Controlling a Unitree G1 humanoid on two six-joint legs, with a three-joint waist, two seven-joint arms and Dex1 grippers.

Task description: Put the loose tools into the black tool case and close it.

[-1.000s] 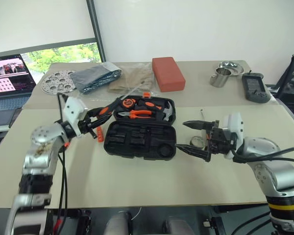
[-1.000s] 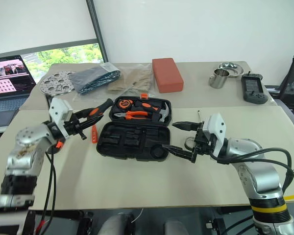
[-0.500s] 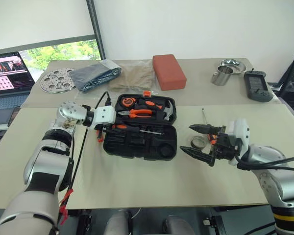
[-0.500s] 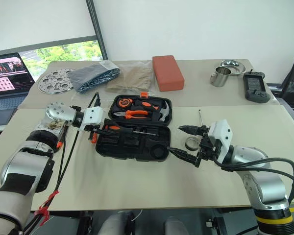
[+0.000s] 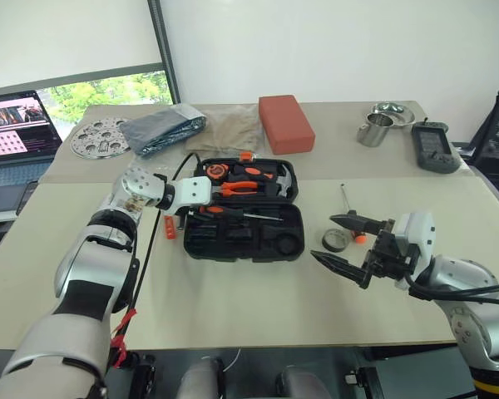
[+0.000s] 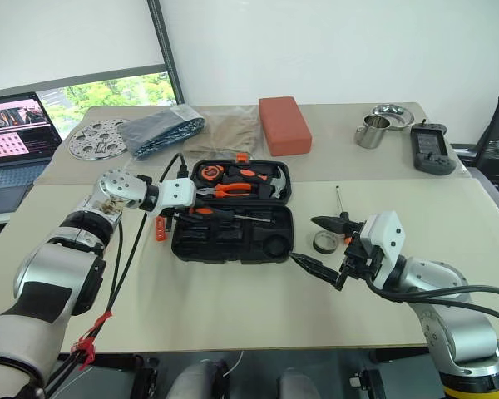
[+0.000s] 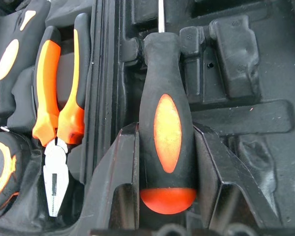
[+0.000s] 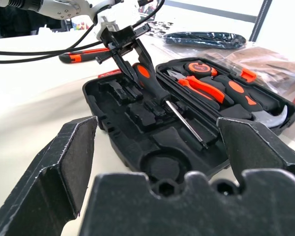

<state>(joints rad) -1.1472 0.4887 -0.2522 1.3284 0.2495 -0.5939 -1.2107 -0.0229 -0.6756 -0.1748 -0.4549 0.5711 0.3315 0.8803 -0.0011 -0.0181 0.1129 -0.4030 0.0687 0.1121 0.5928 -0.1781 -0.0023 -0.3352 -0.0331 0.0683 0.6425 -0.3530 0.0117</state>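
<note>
The black tool case [image 5: 249, 243] lies open at mid-table, with pliers [image 7: 59, 113], a hammer and a tape measure in its lid. My left gripper [image 5: 201, 208] is shut on the orange-and-black handle of a screwdriver [image 7: 167, 128], which lies along a recess in the case's near half [image 8: 157, 91]. An orange utility knife [image 5: 170, 226] rests on the table left of the case. My right gripper [image 5: 323, 237] stands open to the right of the case, beside the small black tape roll [image 5: 336, 240]. A slim screwdriver [image 5: 344, 198] lies just beyond the roll.
At the back of the table are a red-orange block [image 5: 286, 123], folded cloths [image 5: 160, 129], a perforated metal disc [image 5: 98, 137], a metal cup [image 5: 372, 130], a bowl [image 5: 391, 110] and a black handheld device [image 5: 435, 148]. A laptop [image 5: 12, 125] stands far left.
My left gripper has swung in from left of the case and come down, laying the screwdriver into the case's near half. My right gripper has drawn back slightly to the right, still open.
</note>
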